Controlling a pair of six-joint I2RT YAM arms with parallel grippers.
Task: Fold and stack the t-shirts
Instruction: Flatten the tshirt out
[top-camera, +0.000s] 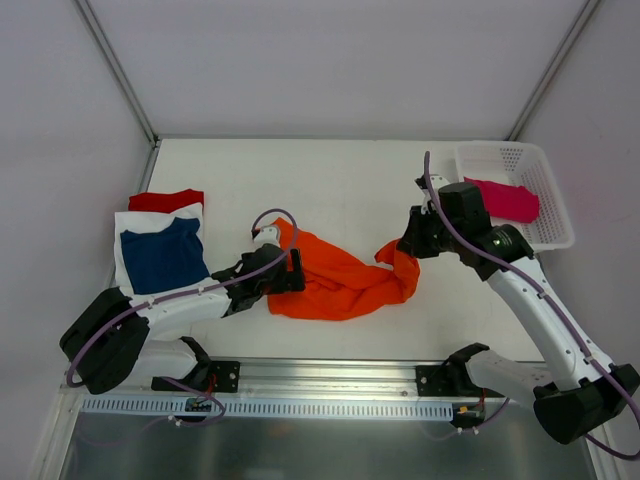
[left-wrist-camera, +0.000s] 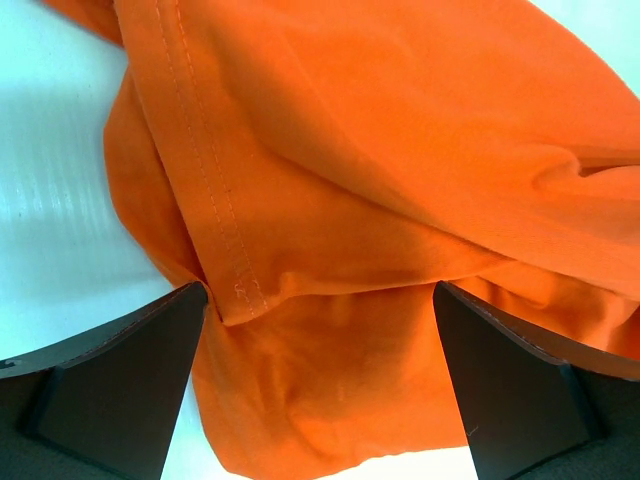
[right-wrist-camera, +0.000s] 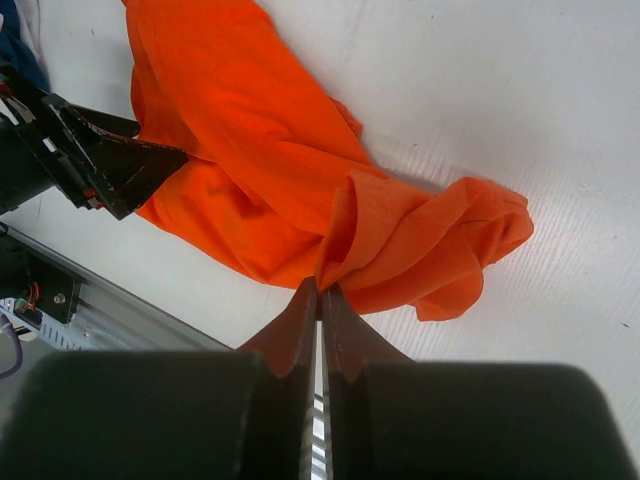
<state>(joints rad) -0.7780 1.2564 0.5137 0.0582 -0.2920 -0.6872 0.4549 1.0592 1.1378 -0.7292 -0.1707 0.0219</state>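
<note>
Lying crumpled on the near middle of the white table (top-camera: 340, 180), the orange shirt (top-camera: 340, 285) is thin, soft knit cloth, light and limp. It will sag, drag and bunch rather than hold any shape, though its matte weave should not slip from a firm pinch. The right gripper (right-wrist-camera: 320, 290) is clenched on a raised fold at the shirt's right end, where the cloth gathers into a rumpled knot. Which part of the garment that fold belongs to I cannot tell, perhaps a sleeve. The left gripper (left-wrist-camera: 320, 300) stands fully released, its dark fingers on either side of the shirt's left edge, with a double-stitched hem (left-wrist-camera: 215, 200) running down between them. That hem looks the best place to grip, being thicker and straighter than the loose folds around it, and a hold there opposite the right pinch should let the cloth be drawn flat. At the left, folded flat, a navy shirt (top-camera: 162, 258) lies on a white shirt (top-camera: 135, 222) over a red shirt (top-camera: 165, 199). A pink shirt (top-camera: 508, 200) sits in the mesh basket (top-camera: 520, 158) at the far right.
</note>
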